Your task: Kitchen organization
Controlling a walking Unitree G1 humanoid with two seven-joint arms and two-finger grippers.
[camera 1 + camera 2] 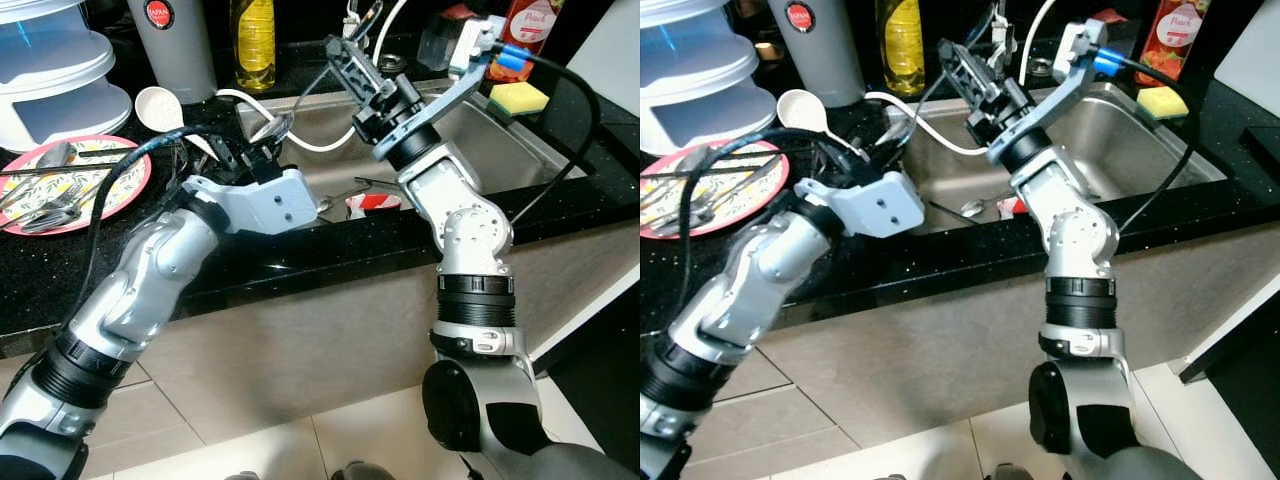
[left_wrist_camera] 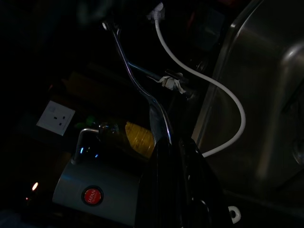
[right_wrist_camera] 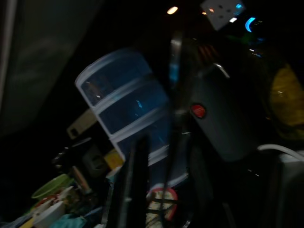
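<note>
A black speckled stone countertop [image 1: 330, 250] runs along a dim kitchen above a pale tiled floor [image 1: 250, 440], with a brushed stainless sink [image 1: 500, 140] sunk into it. In the basin lie loose metal cutlery [image 1: 335, 200] and a red-and-white item [image 1: 372, 203] that cannot be made out clearly; a white hose [image 1: 300, 135] curls over the rim. The left gripper [image 1: 245, 155] hangs at the sink's edge, its black fingers closed on the bowl end of a slim, shiny metal spoon [image 2: 142, 90] whose handle points away from the wrist. The right gripper [image 1: 345, 55] is raised above the sink near the tap; whether its fingers are apart or together cannot be told. On the counter to the left sits a pink-rimmed patterned plate [image 1: 135, 185] heaped with cutlery, a white ladle [image 1: 160, 108] beside it, then a grey cylindrical flask [image 1: 180, 45] and a bottle of yellow oil [image 1: 253, 40]. A yellow sponge [image 1: 518, 97] rests at the sink's far right corner.
</note>
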